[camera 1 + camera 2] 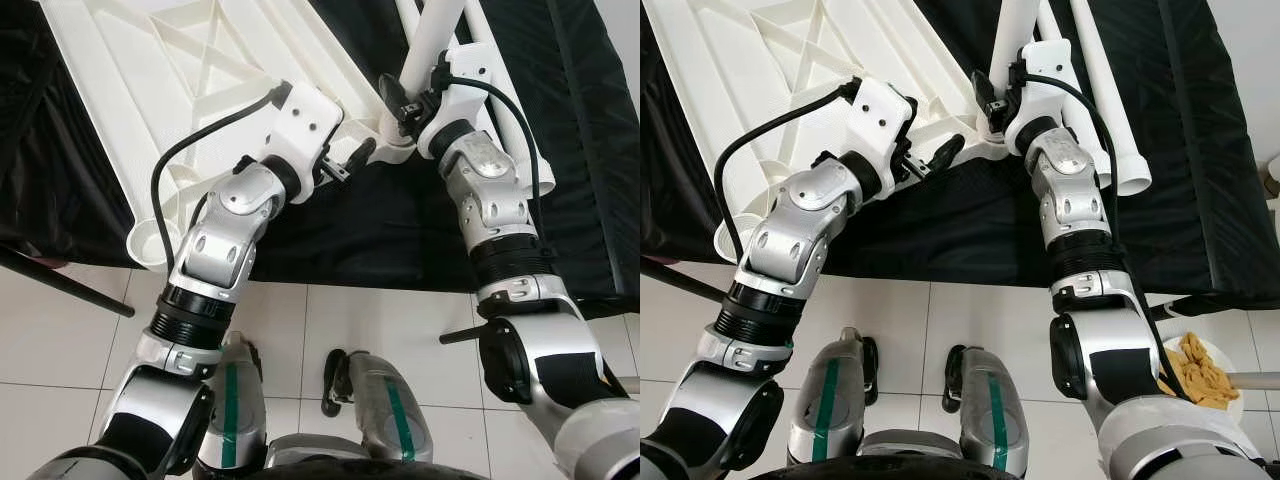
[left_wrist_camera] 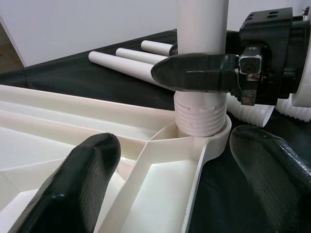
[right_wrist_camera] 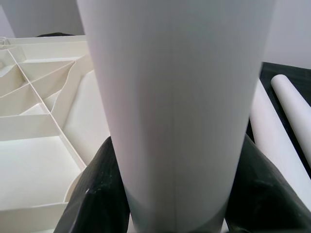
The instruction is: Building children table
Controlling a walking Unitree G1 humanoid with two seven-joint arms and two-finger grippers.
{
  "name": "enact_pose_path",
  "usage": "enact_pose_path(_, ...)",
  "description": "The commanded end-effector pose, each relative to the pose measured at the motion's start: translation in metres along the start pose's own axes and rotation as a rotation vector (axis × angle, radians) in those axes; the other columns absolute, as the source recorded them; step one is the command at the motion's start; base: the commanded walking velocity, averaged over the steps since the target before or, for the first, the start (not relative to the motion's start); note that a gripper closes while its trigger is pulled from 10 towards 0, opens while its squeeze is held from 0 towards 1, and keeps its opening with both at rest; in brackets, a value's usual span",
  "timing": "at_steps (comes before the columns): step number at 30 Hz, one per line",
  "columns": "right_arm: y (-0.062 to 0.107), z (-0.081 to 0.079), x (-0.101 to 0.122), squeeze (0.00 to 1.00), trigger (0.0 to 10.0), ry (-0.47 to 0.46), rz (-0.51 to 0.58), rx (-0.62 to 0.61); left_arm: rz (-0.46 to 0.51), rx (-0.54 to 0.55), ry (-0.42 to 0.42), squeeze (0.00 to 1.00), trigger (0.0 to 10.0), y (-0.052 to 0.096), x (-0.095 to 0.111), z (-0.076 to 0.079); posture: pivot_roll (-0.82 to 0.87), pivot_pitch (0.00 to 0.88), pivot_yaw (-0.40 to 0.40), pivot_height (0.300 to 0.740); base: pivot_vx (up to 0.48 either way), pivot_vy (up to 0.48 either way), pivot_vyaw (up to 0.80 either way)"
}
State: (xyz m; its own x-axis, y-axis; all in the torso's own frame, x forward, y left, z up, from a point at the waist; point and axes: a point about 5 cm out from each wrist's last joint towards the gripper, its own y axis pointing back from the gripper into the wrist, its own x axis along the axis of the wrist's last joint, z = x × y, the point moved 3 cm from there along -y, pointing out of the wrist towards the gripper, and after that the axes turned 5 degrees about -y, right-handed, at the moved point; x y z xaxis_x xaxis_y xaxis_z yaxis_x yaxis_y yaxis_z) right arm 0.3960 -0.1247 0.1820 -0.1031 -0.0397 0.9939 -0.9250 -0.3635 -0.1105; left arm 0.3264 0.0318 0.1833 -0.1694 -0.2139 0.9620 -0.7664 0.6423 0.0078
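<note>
The white plastic tabletop lies upside down on a black cloth that covers the worktop, its ribbed underside facing up and one round corner socket turned toward the robot. A white table leg stands upright in that socket, its threaded end seated in the ring with several turns of thread visible above the rim. The right gripper has its jaws closed around this leg just above the thread; in the right wrist view the white tube sits squarely between the two black fingers, touching both. The left gripper hangs just beside the same corner with its jaws spread wide and holding nothing; in the left wrist view the socket lies ahead of and between the two fingertips, one over the ribbed underside of the tabletop and the other over the black cloth past its edge, neither touching the leg. More white legs lie flat on the cloth beyond the socket, side by side and well apart from the left jaws, and further threaded leg ends rest close behind the right gripper. Below the worktop edge is a white tiled floor with the robot's own legs in view, and near the right arm a white bowl of yellowish pieces sits low down on the right side.
</note>
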Motion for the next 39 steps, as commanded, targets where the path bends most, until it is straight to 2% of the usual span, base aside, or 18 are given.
enact_pose_path(1, 0.006, 0.004, -0.013, 0.0, 10.0, 0.013, -0.051, -0.004, -0.006, 0.037, -0.012, 0.0, 10.0, 0.0, 0.002, -0.002, 0.1, 0.067, -0.061, 0.74, 0.0, 0.0, 0.0)
enact_pose_path(14, 0.013, 0.011, -0.016, 0.0, 10.0, 0.031, -0.053, -0.025, -0.004, 0.029, -0.016, 0.0, 10.0, 0.0, 0.004, -0.002, 0.09, 0.066, -0.052, 0.74, 0.0, 0.0, 0.0)
enact_pose_path(19, 0.012, 0.021, -0.017, 0.0, 10.0, -0.003, -0.053, -0.087, -0.002, 0.021, -0.019, 0.0, 10.0, 0.0, 0.005, -0.001, 0.1, 0.061, -0.049, 0.74, 0.0, 0.0, 0.0)
enact_pose_path(25, 0.012, 0.023, -0.017, 0.0, 10.0, -0.023, -0.054, -0.111, 0.001, 0.018, -0.022, 0.0, 10.0, -0.001, 0.007, -0.001, 0.1, 0.058, -0.05, 0.74, 0.0, 0.0, 0.0)
enact_pose_path(36, 0.012, 0.022, -0.018, 0.0, 10.0, -0.004, -0.062, -0.095, 0.004, 0.021, -0.026, 0.0, 10.0, -0.001, 0.008, -0.001, 0.1, 0.047, -0.053, 0.74, 0.0, 0.0, 0.0)
enact_pose_path(39, 0.014, 0.011, -0.019, 0.0, 10.0, 0.034, -0.055, -0.018, 0.007, 0.019, -0.026, 0.0, 10.0, -0.002, 0.009, -0.001, 0.09, 0.046, -0.05, 0.74, 0.0, 0.0, 0.0)
